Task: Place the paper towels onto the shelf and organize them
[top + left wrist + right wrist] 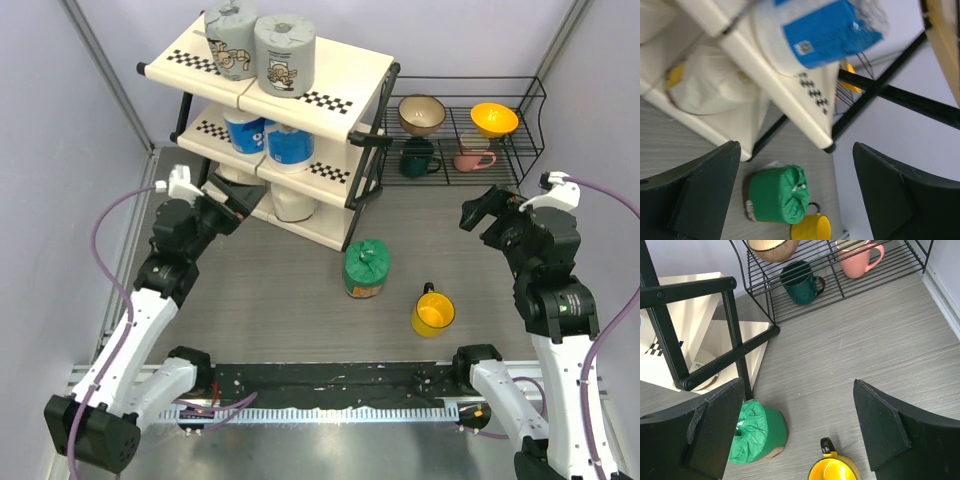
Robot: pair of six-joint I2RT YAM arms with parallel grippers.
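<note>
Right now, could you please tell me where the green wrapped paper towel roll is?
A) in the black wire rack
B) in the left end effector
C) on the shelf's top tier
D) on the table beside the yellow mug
D: the green wrapped roll stands on the grey table beside the yellow mug.

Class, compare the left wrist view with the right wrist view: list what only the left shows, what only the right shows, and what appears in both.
Only left wrist: a fuller view of a blue-and-white wrapped paper towel roll on a tier of the cream slanted-panel shelf, and of a cream wrapped roll on the tier below. Only right wrist: a dark green ceramic mug, a pink mug and a tan bowl on the black wire rack. Both: the green wrapped roll standing on the grey table near the yellow mug, plus part of the shelf and of those two shelf rolls.
</note>
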